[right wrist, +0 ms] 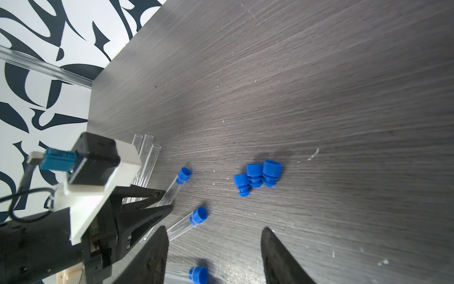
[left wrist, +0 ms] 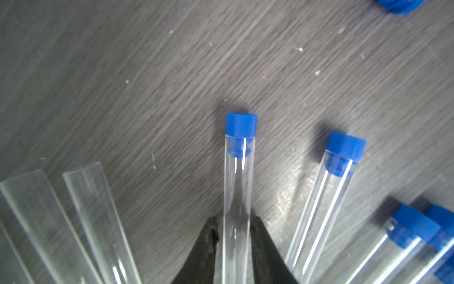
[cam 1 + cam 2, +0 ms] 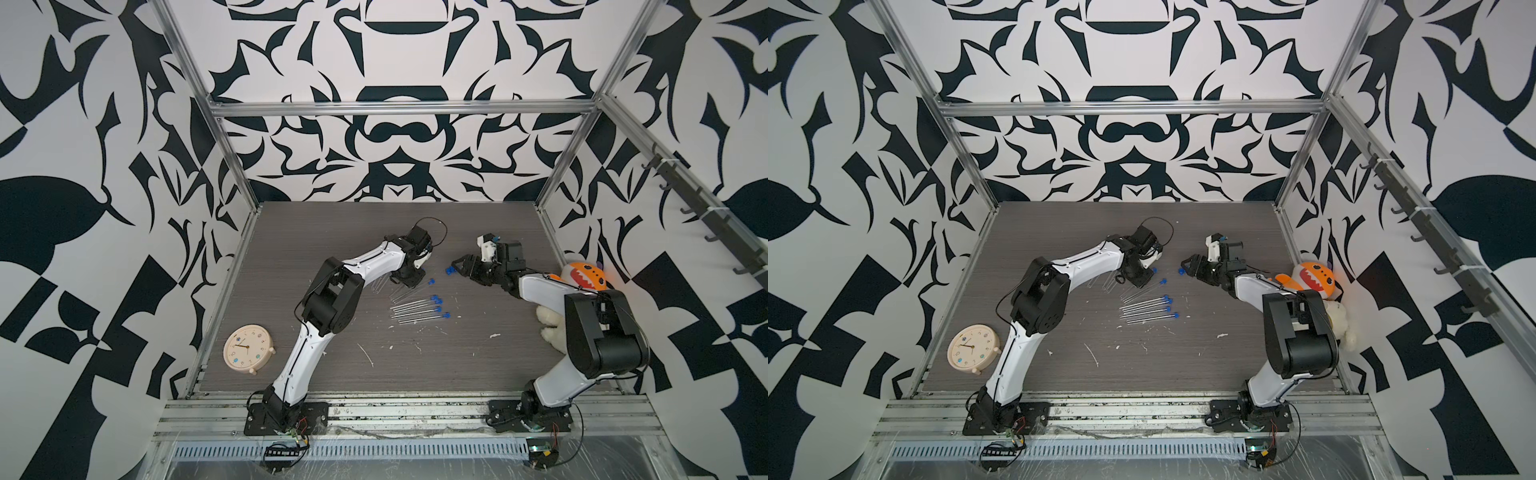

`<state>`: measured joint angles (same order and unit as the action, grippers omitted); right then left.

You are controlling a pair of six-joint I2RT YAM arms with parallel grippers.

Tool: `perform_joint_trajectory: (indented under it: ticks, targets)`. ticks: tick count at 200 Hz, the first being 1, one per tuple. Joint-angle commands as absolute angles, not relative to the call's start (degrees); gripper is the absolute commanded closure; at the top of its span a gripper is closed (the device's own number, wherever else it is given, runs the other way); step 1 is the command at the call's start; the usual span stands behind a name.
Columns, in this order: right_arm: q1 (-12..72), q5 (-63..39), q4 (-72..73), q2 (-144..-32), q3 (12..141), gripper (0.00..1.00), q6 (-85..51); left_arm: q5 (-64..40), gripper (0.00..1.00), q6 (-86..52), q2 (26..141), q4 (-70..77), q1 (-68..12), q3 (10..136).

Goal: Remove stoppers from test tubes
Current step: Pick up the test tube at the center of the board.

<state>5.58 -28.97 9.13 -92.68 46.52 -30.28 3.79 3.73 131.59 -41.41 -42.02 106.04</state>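
On the table [image 2: 147, 73], your left gripper [image 2: 236, 221] pinches a test tube [image 2: 238, 186], its axis running straight out to the stopper [image 2: 241, 124]; your spread right gripper [image 1: 214, 230] hovers nearer that end.

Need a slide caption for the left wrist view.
Left claw grips a test tube with its blue stopper in place, between uncapped tubes and more stoppered tubes on the grey table.

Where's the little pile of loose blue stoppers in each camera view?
Top view: loose stoppers just before the right gripper.
Top view: same spot.
Left wrist: probably the blue at the frame's edge.
Right wrist: mid-picture.
Shared landmark: the left gripper, holding a capped tube.
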Motion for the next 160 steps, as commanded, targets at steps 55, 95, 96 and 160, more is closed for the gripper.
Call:
perform_joint_trajectory:
  ticks: [55, 95, 96, 160]
  targets:
    - [4.9, -29.9, 10.8, -89.7, 46.3, 0.4, -31.3, 3.6, 0.81, 4.1, 132.7, -42.9, -41.7, 106.1]
    - [4.8, -30.0, 10.6, -89.3, 46.4, 0.4, -31.6, 3.9, 0.84, 4.0, 131.8, -42.9, -41.0, 106.3]
    - [4.8, -30.1, 10.6, -89.3, 46.4, 0.4, -31.6, 3.9, 0.84, 4.0, 131.8, -42.9, -40.9, 106.3]
    - [4.9, -33.1, 12.7, -90.1, 46.9, 0.4, -32.2, 3.6, 0.88, 3.7, 127.8, -43.2, -39.8, 107.0]
